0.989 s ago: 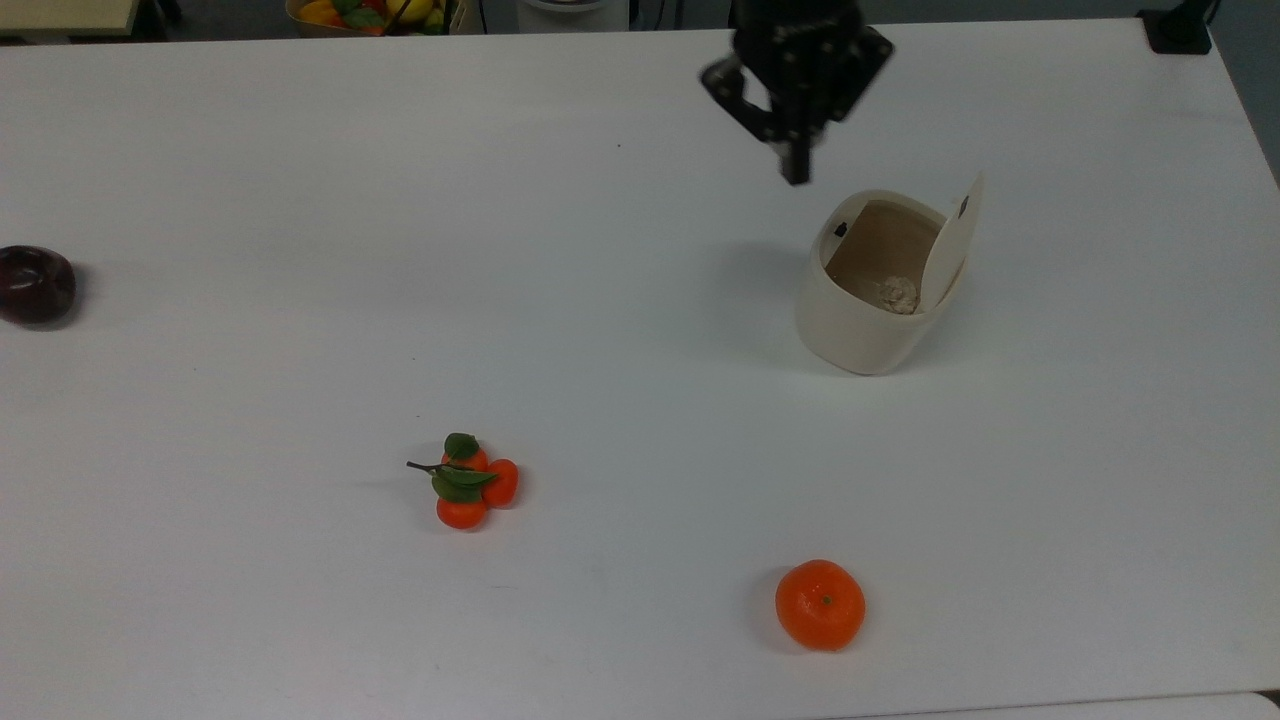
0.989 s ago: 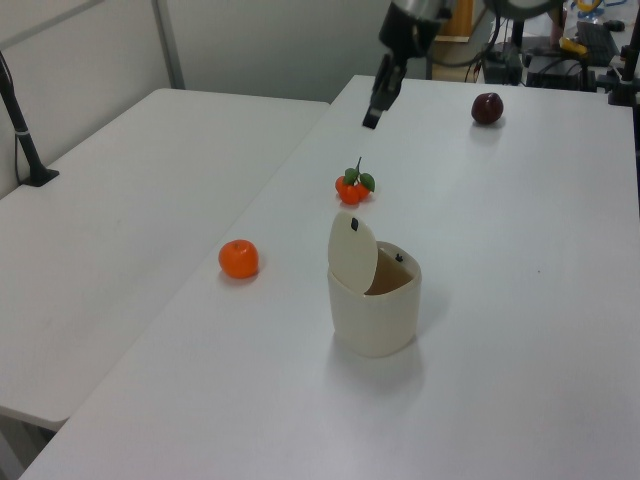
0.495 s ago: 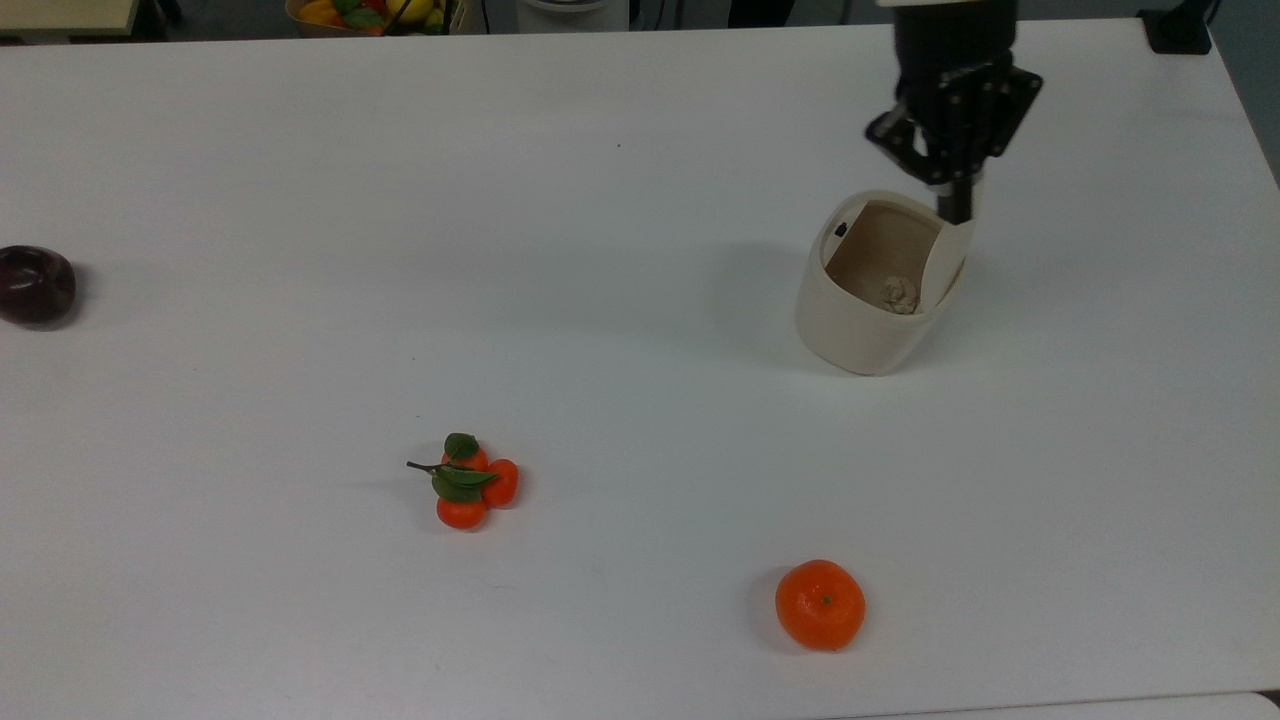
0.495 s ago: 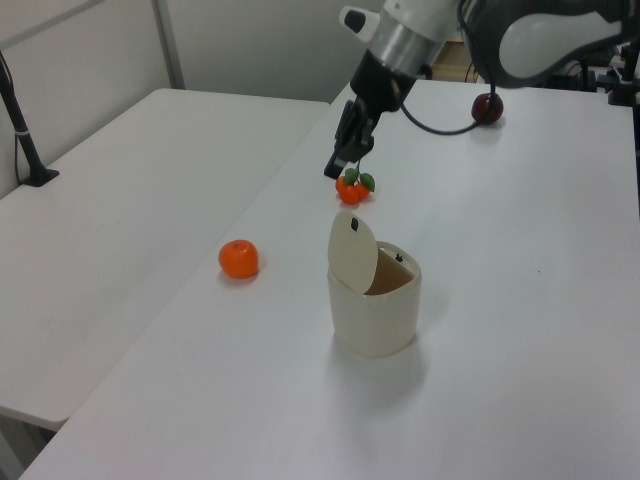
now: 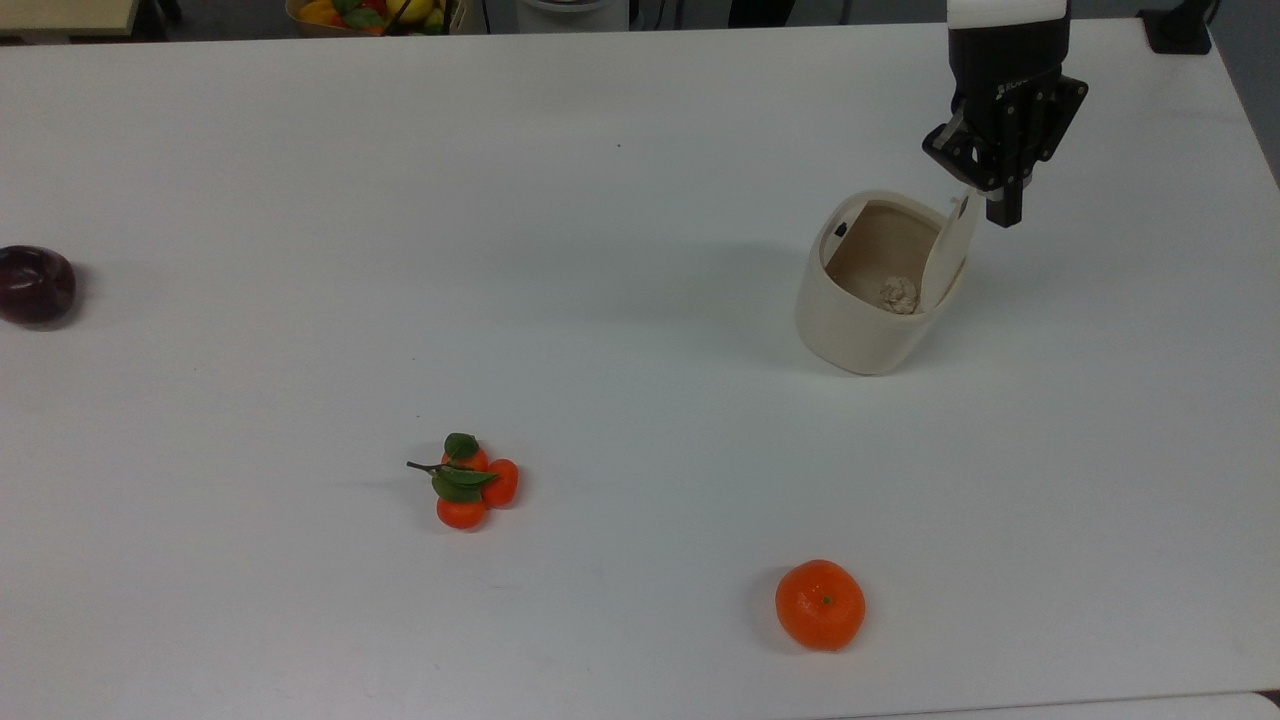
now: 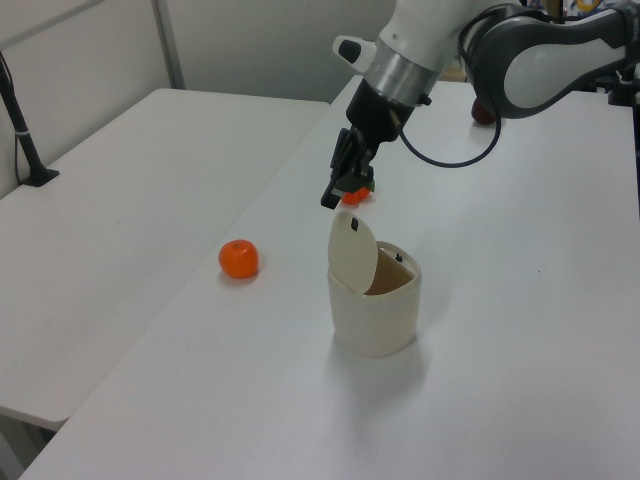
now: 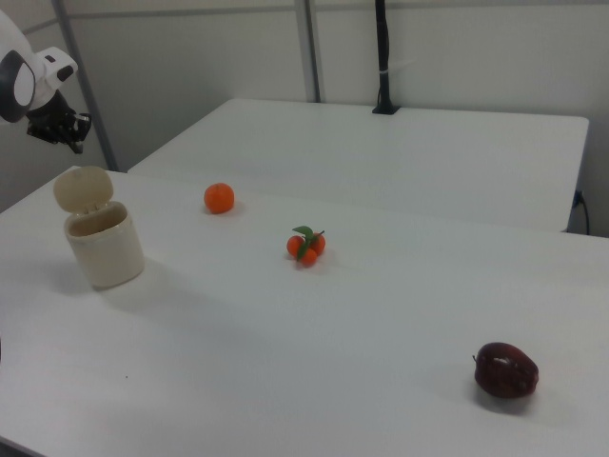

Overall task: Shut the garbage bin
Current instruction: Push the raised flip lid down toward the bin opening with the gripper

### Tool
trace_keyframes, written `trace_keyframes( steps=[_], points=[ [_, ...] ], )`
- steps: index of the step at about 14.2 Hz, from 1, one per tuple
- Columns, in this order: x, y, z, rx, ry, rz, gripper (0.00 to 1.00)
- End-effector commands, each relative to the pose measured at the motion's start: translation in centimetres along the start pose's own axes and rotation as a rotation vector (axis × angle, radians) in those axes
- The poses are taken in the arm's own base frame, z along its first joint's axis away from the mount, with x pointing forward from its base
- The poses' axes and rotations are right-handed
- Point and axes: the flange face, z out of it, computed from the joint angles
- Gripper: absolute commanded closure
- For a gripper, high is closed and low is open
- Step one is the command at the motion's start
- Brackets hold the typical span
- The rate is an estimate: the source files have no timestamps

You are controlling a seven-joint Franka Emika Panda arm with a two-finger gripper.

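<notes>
Overhead, the gripper [image 5: 1003,215] hangs just beside the bin's [image 5: 865,325] raised lid [image 5: 950,255], on the top view's right; its fingers look pressed together, holding nothing, and contact with the lid cannot be told. The bin stands open on the tabletop [image 5: 600,250], crumpled paper [image 5: 898,294] inside. The right view adds a dark red apple [image 7: 505,370]; the left view has the arm [image 6: 440,40] in front of it.

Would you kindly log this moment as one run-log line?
phase: approach | gripper: behind raised lid | garbage bin: open
</notes>
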Motion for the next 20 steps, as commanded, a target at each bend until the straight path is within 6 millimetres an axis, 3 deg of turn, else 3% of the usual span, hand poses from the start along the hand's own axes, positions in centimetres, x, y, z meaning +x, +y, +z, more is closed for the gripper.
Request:
trace_keyframes(
  steps=[1, 6, 13, 20],
  points=[
    [-0.6, -1.4, 0.4, 0.015, -0.031, -0.018, 1.0],
    [-2.0, -1.4, 1.0, 0.021, -0.154, -0.052, 1.0],
    [-4.0, 0.7, 2.5, -0.004, -0.288, -0.125, 1.0],
    [-6.7, 1.5, 6.0, -0.042, -0.381, -0.164, 1.0]
  ],
)
